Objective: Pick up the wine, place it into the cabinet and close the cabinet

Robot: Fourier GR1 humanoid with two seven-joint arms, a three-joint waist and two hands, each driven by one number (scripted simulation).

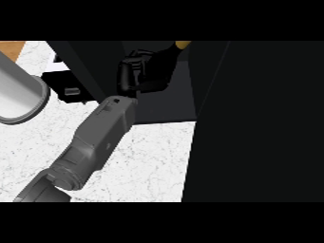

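The wine bottle [163, 64] is dark with a golden top and stands tilted inside the dark cabinet [166, 105]. My left hand [133, 71] is curled round the bottle's left side; its grey forearm runs up from the lower left. The cabinet's dark door [262, 118] stands open and fills the right of the view. A pale cylinder stands at the upper left. Beyond it, a black block shows, partly hidden behind the cabinet's left edge.
The white marble counter [147, 161] stretches below the cabinet and to the left. A strip of wood [6, 47] shows at the top left corner. The open door's edge runs down the middle right.
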